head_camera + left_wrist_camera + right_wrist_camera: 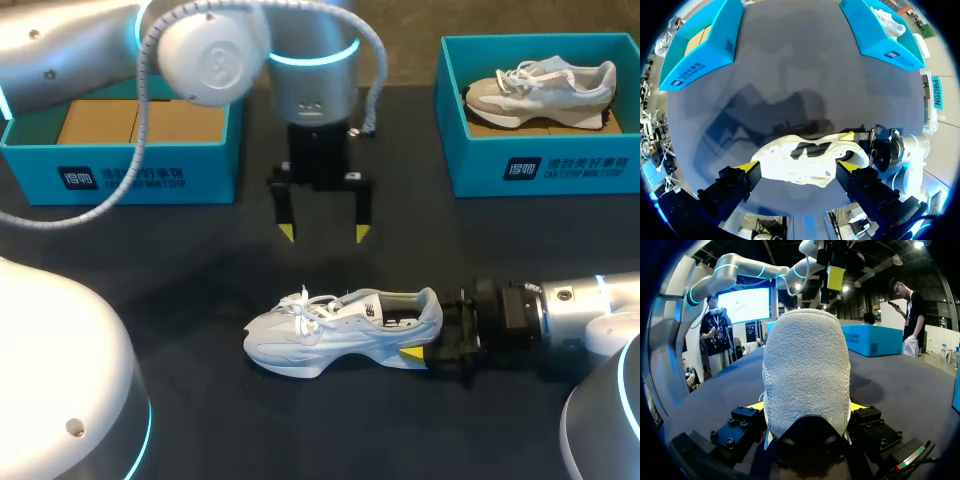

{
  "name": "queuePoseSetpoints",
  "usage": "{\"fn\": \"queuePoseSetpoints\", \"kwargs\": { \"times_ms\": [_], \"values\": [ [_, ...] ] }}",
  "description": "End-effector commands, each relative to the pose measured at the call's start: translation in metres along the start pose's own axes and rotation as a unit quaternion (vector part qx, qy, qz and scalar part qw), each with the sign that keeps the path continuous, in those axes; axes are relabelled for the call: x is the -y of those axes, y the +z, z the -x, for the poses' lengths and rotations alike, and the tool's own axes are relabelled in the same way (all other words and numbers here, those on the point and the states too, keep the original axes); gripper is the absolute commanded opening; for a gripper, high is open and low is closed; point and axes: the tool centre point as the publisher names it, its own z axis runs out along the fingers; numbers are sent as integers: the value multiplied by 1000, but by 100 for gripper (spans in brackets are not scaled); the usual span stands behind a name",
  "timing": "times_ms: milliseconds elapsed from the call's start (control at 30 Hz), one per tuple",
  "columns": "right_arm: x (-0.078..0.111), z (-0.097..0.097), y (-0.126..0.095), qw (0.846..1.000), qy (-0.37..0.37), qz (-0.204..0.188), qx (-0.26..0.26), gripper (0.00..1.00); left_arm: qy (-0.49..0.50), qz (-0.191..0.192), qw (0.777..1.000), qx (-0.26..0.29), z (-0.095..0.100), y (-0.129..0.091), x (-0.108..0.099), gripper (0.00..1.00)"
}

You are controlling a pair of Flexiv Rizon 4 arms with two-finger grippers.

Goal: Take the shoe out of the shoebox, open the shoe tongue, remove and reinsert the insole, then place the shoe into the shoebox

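The right end effector [849, 151] pinches the shoe [340, 330] at its heel; the left end effector [322, 233] hangs spread. Pulling upward may twist it loose.

Fuzzy cloth shoe [806, 365], matt table [180, 290]
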Motion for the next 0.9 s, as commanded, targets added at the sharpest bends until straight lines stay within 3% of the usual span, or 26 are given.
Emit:
{"fn": "queuePoseSetpoints", "kwargs": {
  "times_ms": [33, 300, 367, 900],
  "values": [
    [0, 0, 1, 1000, 0, -1, 1, 0, 0, 1, 1000, 14, -11, 3, 2, 100],
    [0, 0, 1, 1000, 0, -1, 1, 0, 0, 1, 1000, 14, -11, 3, 2, 100],
    [0, 0, 1, 1000, 0, -1, 1, 0, -5, 17, 1000, 9, -14, 6, 2, 100],
    [0, 0, 1, 1000, 0, -1, 1, 0, 18, 40, 997, 69, -50, 45, -39, 100]
  ]
}}
